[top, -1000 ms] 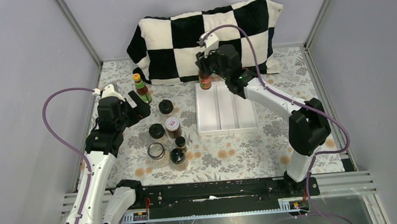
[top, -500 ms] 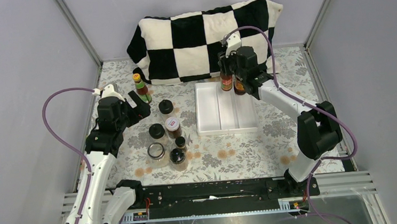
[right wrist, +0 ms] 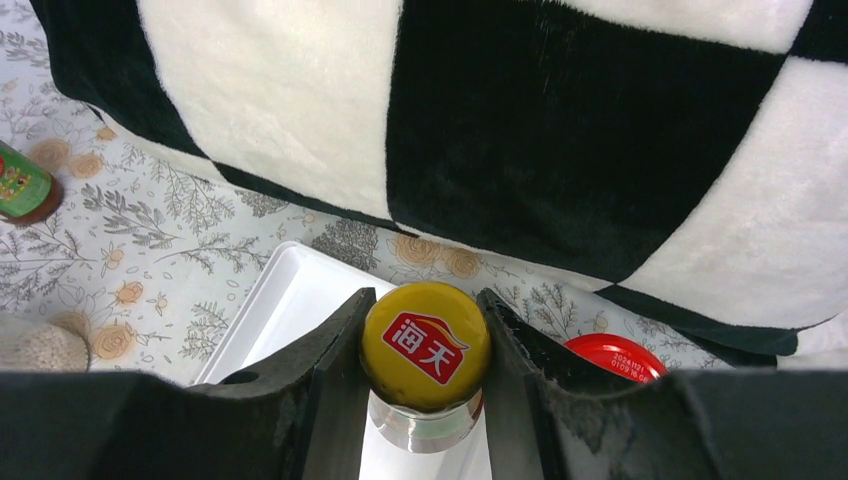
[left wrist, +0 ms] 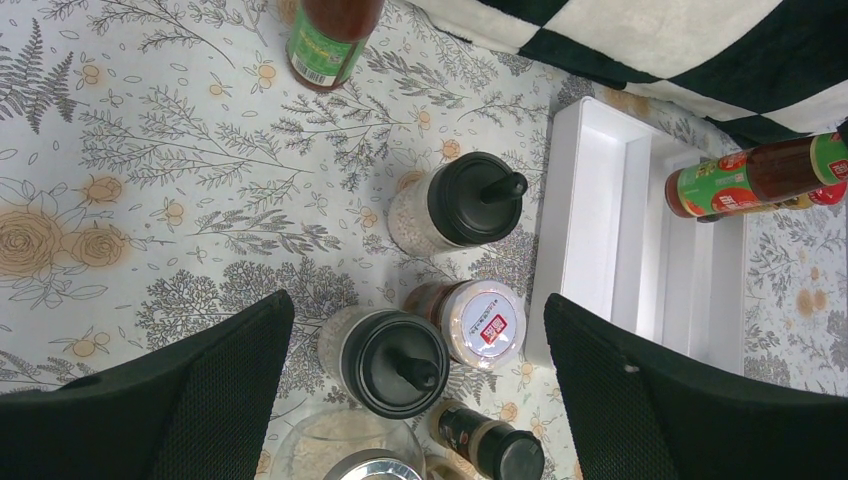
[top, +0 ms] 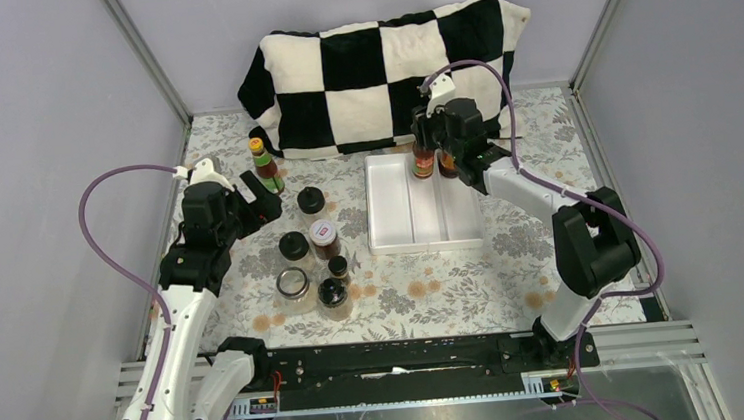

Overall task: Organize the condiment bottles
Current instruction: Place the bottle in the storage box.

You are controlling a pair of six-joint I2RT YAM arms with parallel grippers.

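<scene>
Yellow-capped sauce bottle (right wrist: 425,345) is held upright over the far end of the white tray (top: 388,214), pinched near the cap by the right gripper (right wrist: 424,375), just beside a red-lidded jar (right wrist: 610,358) in the tray. Lower it straight, base flat, without nudging that jar, then release. Its dark body carries a green-and-red label. Left gripper (left wrist: 415,297), spread wide and empty, hovers over the other bottles (top: 325,236) left of the tray.

The checkered cushion (right wrist: 560,130) is fuzzy plush cloth, the tray (left wrist: 600,200) smooth white plastic. The sauce bottle (top: 423,161) has a glossy yellow cap (right wrist: 425,345). Black jar lids (left wrist: 395,362) gleam; the tabletop (left wrist: 180,180) looks matt, flower-printed.
</scene>
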